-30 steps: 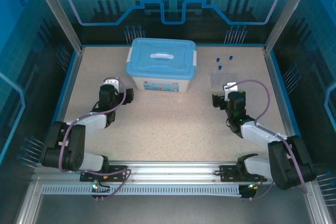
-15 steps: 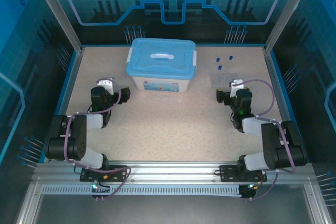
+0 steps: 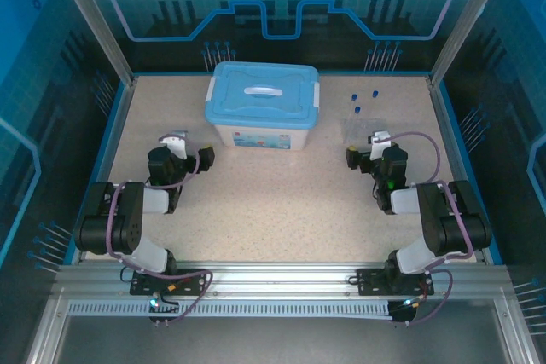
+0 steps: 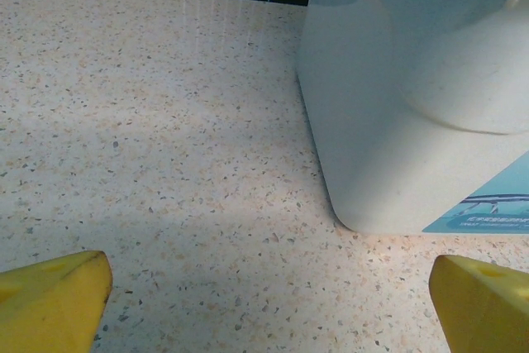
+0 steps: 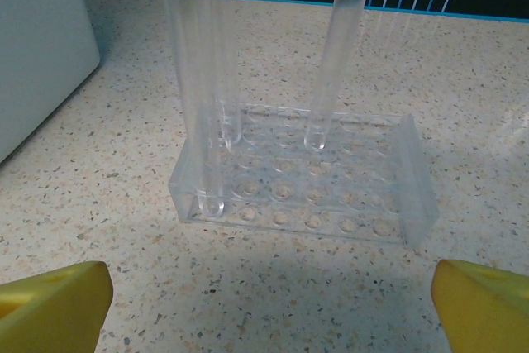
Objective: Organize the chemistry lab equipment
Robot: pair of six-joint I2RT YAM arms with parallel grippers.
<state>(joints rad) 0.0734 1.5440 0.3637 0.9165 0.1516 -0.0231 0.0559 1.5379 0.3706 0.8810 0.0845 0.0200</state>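
Three clear tubes with blue caps [image 3: 357, 110] stand upright in a clear plastic rack [image 3: 359, 130] at the back right. In the right wrist view the tubes [image 5: 202, 80] rise from the rack [image 5: 306, 196] just ahead of my right gripper [image 5: 269, 307], which is open and holds nothing. From above, the right gripper [image 3: 365, 147] sits just in front of the rack. My left gripper [image 4: 269, 303] is open and bare, low over the table beside the white tub's corner [image 4: 388, 155]. It sits to the tub's front left in the top view [image 3: 189, 147]. The flask, beaker and tweezers are out of view.
The big white tub [image 3: 256, 135] with its light-blue lid [image 3: 261, 95] closed stands at the back centre. Blue walls and metal posts ring the speckled table [image 3: 281, 202]. Both arms are folded low near the front rail.
Both arms have moved only a little. The left gripper drifted slightly left and the right gripper stayed facing the rack. Both stayed open.
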